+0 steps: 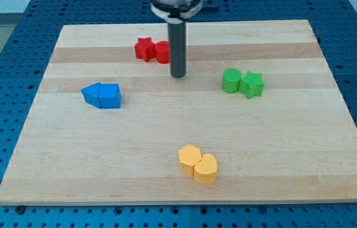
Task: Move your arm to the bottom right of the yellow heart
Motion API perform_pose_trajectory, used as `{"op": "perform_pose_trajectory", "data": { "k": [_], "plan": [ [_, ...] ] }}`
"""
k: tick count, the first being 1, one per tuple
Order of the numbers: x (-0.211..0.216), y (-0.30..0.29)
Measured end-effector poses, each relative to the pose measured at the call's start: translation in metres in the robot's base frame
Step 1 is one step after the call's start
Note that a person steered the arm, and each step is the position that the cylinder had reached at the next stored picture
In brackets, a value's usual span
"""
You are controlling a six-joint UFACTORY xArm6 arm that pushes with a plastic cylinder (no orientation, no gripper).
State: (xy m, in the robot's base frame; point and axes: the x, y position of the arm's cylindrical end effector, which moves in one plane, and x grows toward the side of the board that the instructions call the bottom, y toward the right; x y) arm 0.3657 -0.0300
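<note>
Heart (206, 168) lies well below my tip (177, 75).

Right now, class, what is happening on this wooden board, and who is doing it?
A robot arm's dark rod stands over the wooden board. My tip rests near the view's top, just below and right of the red blocks, touching nothing I can be sure of. The yellow heart sits near the view's bottom beside a second yellow block, far from the tip. Blue blocks lie at the left, green blocks at the right.
</note>
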Motion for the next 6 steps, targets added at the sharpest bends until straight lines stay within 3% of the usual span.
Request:
{"op": "perform_pose_trajectory", "data": {
  "k": [1,3,4,5,6],
  "plan": [
    [0.026,0.003],
    [0.076,0.152],
    [0.148,0.198],
    [0.226,0.201],
    [0.253,0.192]
  ]
}}
